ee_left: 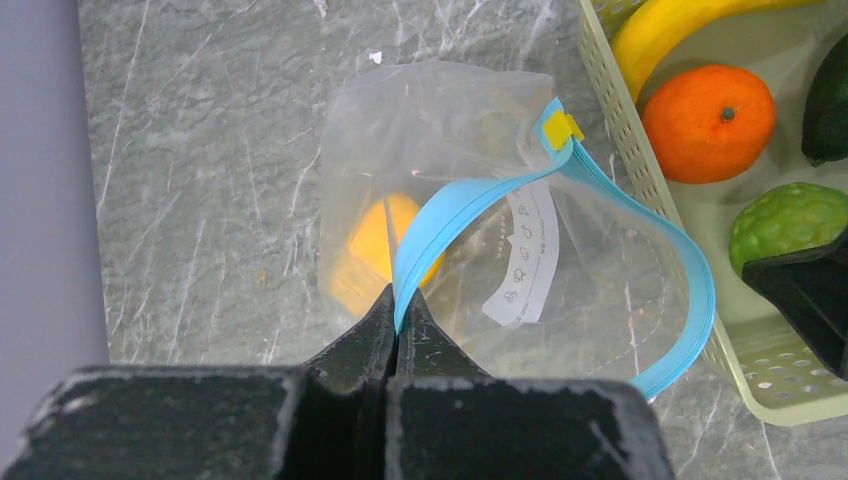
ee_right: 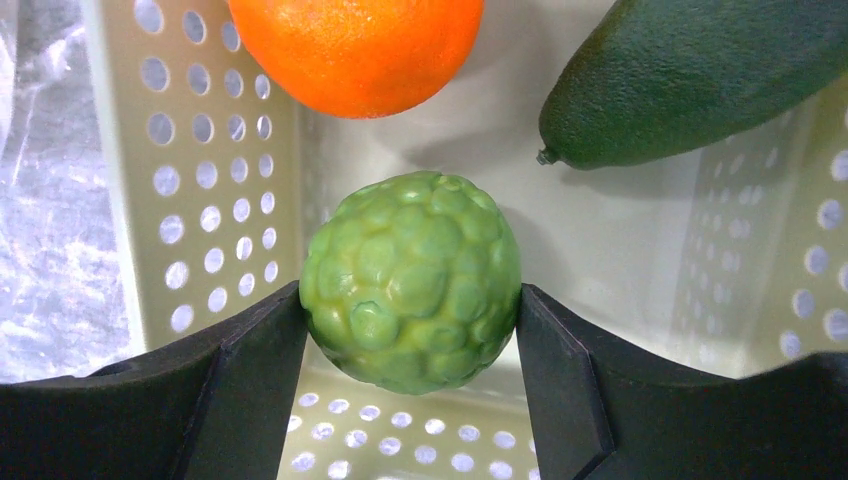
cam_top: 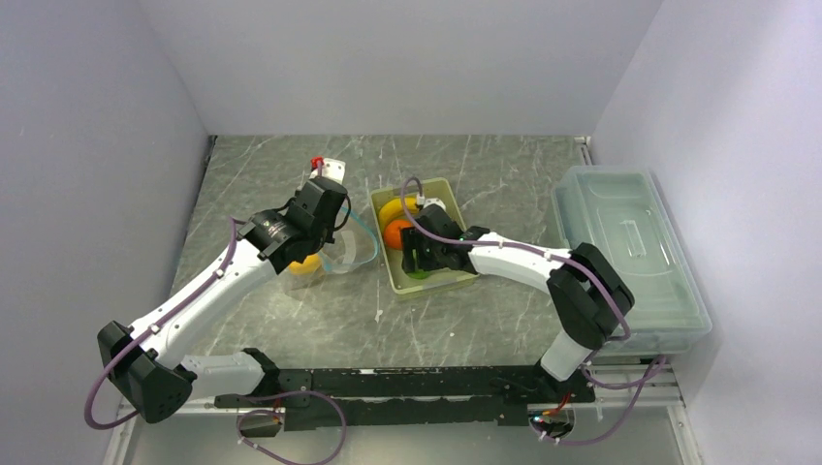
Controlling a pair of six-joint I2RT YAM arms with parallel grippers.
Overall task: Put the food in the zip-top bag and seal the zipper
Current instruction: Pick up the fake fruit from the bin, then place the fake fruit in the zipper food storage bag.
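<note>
The clear zip-top bag lies left of the basket with its mouth held open. Its light-blue zipper curves in a loop. My left gripper is shut on the zipper strip at the near side of the mouth. A yellow-orange pepper lies inside the bag, also in the top view. My right gripper is down in the basket, both fingers touching the bumpy green ball. An orange-red round fruit, a yellow banana and a dark green fruit lie in the basket.
The pale yellow-green perforated basket stands mid-table, right of the bag. A large clear lidded box stands at the right edge. Walls close in the left, back and right sides.
</note>
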